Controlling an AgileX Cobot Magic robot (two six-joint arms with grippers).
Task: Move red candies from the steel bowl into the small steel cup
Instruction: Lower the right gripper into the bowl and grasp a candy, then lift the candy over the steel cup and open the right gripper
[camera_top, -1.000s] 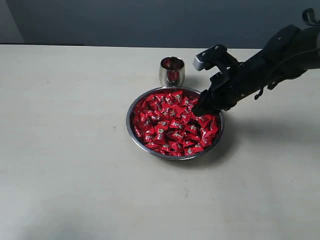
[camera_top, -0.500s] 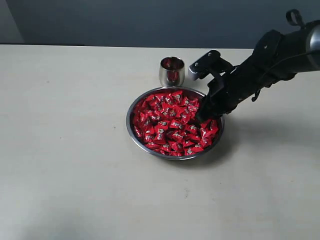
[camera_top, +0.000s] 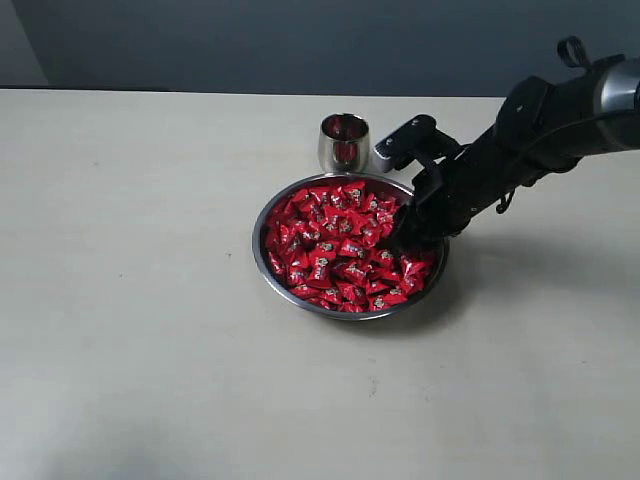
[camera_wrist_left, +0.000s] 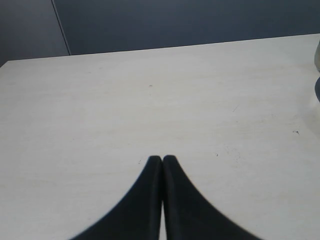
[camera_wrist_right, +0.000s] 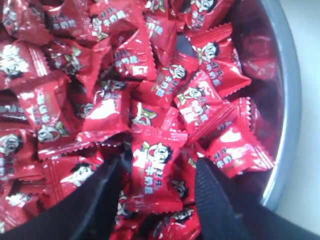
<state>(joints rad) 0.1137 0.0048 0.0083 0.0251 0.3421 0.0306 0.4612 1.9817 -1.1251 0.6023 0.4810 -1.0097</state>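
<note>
The steel bowl (camera_top: 263, 262) sits mid-table, heaped with red candies (camera_top: 335, 250). Just behind it stands the small steel cup (camera_top: 344, 144), with red showing inside. My right gripper (camera_top: 398, 236) reaches down into the bowl's right side. In the right wrist view the right gripper (camera_wrist_right: 160, 162) is open, its fingers pushed into the pile on either side of one red candy (camera_wrist_right: 157, 172), near the bowl's rim (camera_wrist_right: 290, 100). The left gripper (camera_wrist_left: 162, 159) is shut and empty over bare table; it does not show in the exterior view.
The pale table (camera_top: 130, 330) stretches wide to the left and front of the bowl. A dark wall (camera_top: 300, 40) runs along the table's far edge. The right arm (camera_top: 540, 130) comes in from the right, low over the table.
The right arm has swung and dipped lower into the bowl's right side, and its jaws have spread wider among the candies. Bowl and cup have not moved.
</note>
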